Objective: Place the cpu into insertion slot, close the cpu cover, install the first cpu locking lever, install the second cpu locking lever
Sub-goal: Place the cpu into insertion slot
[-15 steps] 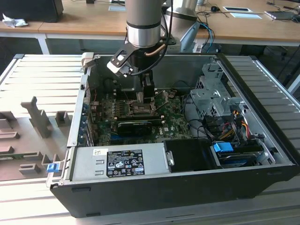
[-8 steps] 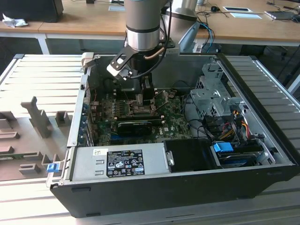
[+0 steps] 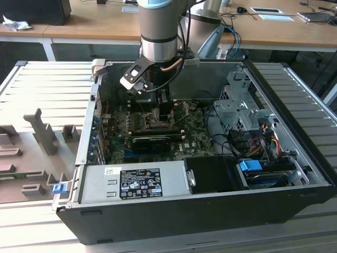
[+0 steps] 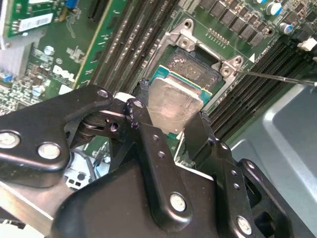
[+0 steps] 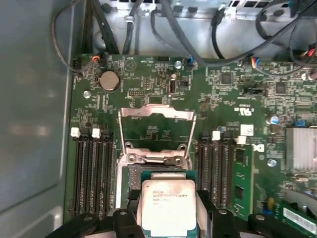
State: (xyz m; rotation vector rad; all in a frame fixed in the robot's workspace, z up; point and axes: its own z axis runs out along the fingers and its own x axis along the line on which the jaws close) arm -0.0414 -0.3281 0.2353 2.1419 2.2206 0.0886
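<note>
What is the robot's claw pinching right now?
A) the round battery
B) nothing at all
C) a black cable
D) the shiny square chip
D: in both wrist views the gripper is shut on the cpu, with the chip's silver top sitting between the two black fingers.

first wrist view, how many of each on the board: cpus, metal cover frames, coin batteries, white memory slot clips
In the first wrist view:
flat square silver-grey cpu: 1
thin silvery metal cpu cover frame, raised open: 1
round silver coin battery: 1
small white plastic memory-slot clips: 4
total: 7
</note>
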